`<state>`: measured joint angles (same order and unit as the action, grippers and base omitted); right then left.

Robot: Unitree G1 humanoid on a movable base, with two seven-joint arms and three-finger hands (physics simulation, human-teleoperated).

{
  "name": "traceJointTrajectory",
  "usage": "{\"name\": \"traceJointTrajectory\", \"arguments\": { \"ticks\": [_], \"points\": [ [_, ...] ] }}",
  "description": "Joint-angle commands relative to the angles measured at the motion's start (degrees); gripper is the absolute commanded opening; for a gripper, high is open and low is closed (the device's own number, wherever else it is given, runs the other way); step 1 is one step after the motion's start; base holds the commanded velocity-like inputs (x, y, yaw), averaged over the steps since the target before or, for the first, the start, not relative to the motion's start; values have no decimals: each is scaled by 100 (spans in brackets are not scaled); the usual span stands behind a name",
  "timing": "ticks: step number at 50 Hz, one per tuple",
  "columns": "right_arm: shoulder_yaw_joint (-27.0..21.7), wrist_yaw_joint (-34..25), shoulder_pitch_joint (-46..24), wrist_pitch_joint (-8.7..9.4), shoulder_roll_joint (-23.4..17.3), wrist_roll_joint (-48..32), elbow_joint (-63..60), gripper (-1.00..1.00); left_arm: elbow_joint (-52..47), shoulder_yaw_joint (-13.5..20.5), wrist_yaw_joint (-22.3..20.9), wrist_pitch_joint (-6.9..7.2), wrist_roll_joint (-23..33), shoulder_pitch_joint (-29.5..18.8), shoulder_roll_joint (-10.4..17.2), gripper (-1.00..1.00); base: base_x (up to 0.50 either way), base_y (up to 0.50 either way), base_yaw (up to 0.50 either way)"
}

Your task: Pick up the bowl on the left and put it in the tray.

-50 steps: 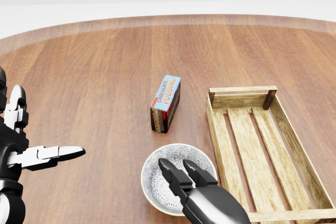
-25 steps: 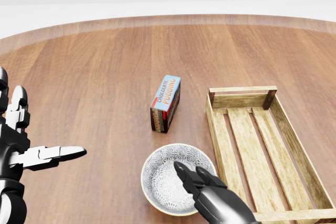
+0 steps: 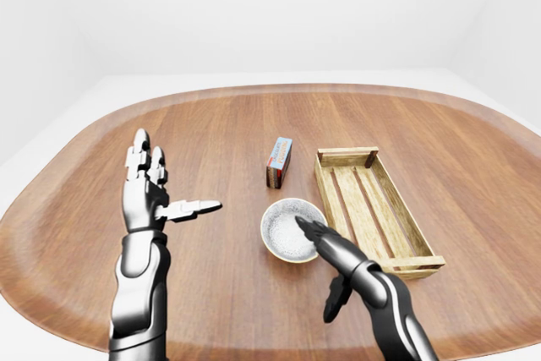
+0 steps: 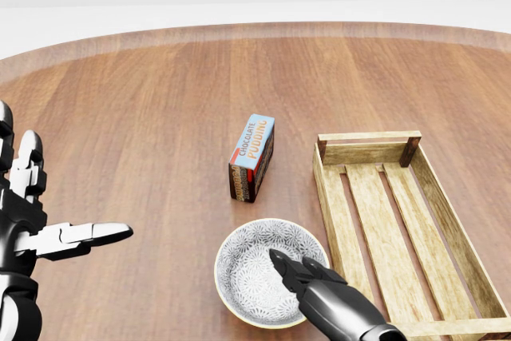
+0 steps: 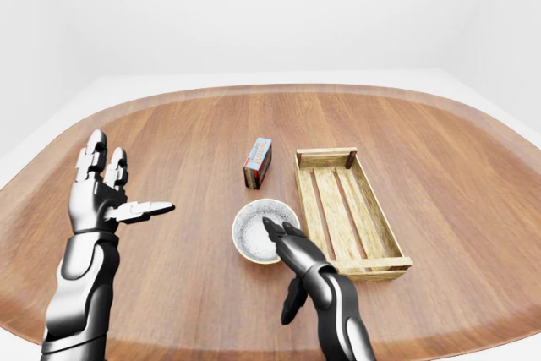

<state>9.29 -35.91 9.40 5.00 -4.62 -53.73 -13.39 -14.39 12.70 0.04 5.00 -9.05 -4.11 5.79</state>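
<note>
- Left hand [image 3: 145,194]: lower left of the left-eye view; raised above the table [image 4: 144,101], fingers straight up, thumb pointing right; released, grasping nothing; well apart from the bowl
- Chocolate pudding box [image 4: 252,157]: centre of the head view; standing on its long edge on the wood, above the bowl and apart from it
- Bowl [image 4: 235,277]: lower centre of the head view; patterned grey inside, resting upright on the table, just beside the tray's lower left corner
- Right hand [image 4: 323,297]: bottom of the head view, right of centre; fingers stretched over the bowl's right rim into its hollow, thumb hanging apart below; unclenched, not closed round the bowl
- Tray [image 4: 326,197]: right of the head view; slatted wood, flat on the table
</note>
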Motion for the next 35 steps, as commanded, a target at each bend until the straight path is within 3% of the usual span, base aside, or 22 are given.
{"name": "traceJointTrajectory", "arguments": {
  "ticks": [1, 35],
  "points": [
    [9, -242, -214, 0, 37, -247, 152, 100, -19, 6, 0, 0, 4, 34, -11, 100, 0, 0, 0],
    [-40, -409, -785, 0, 95, -739, 1015, 100, 208, 4, -17, 0, 3, 15, -1, 100, 0, 0, 0]
  ]
}}
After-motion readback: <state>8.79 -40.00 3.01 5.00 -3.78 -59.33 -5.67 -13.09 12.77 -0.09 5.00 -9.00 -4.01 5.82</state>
